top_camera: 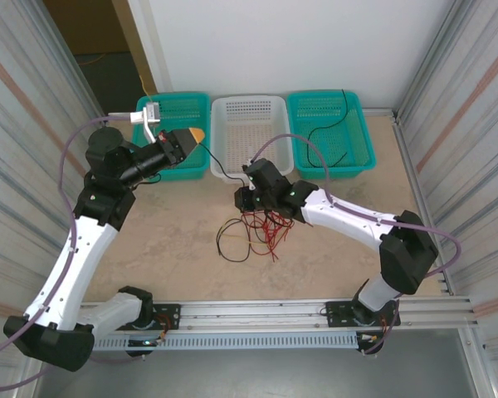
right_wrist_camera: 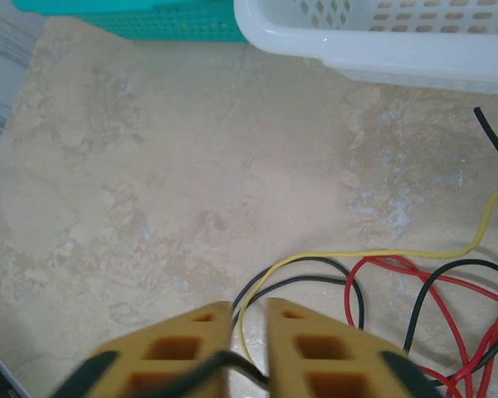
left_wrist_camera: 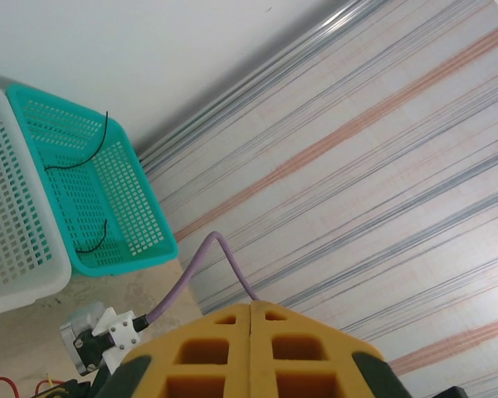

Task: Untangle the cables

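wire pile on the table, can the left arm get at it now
Probably yes: bare table lies between the left gripper, up by the left green basket, and the left side of the wire pile. The right gripper occupies its far edge.

Cables [top_camera: 261, 228] on the table [top_camera: 174, 240] before the middle basket [top_camera: 232, 157], left basket [top_camera: 176, 98] and right basket [top_camera: 332, 170] beside it.

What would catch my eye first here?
The tangle of red, black and yellow cables mid-table, with the right gripper closing on strands at its edge. Behind it, a white basket sits between the left teal basket and the right teal basket. The left gripper hangs shut over the left one.
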{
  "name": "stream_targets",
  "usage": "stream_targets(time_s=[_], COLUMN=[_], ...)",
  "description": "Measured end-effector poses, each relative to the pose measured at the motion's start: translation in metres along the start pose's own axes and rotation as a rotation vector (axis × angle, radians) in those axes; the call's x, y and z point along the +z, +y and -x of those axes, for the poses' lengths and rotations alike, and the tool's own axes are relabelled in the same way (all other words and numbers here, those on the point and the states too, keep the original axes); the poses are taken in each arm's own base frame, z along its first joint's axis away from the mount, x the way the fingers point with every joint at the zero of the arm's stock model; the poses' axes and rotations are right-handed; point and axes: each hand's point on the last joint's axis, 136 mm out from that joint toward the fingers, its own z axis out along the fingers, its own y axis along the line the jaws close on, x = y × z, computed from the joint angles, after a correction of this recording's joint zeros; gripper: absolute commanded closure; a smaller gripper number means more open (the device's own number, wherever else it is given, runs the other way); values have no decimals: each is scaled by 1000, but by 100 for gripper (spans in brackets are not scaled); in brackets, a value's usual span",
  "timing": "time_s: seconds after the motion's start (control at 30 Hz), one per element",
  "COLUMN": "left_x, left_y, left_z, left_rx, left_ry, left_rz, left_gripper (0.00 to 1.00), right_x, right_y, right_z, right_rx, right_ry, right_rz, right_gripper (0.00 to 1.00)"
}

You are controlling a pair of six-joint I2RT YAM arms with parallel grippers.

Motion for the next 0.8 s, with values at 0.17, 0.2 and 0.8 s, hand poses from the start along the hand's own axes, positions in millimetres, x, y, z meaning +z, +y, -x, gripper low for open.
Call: stream_targets(time_s=[0.17, 0.2, 0.8], left_x=[-4, -5, 5], left_y=[11, 15, 214], left_z=[3, 4, -133], left_rx=[-10, -14, -241], left_ry=[-36, -43, 252], left_rz=[66, 84, 553], left_gripper=[96, 92, 60], right_x=[-17, -24, -221], right_y=[7, 9, 2], right_z=[7, 9, 157], right_rx=[-38, -46, 30], right_ry=[-36, -45, -536], right_rz=[-11, -10, 9], right_gripper=[100, 100, 100])
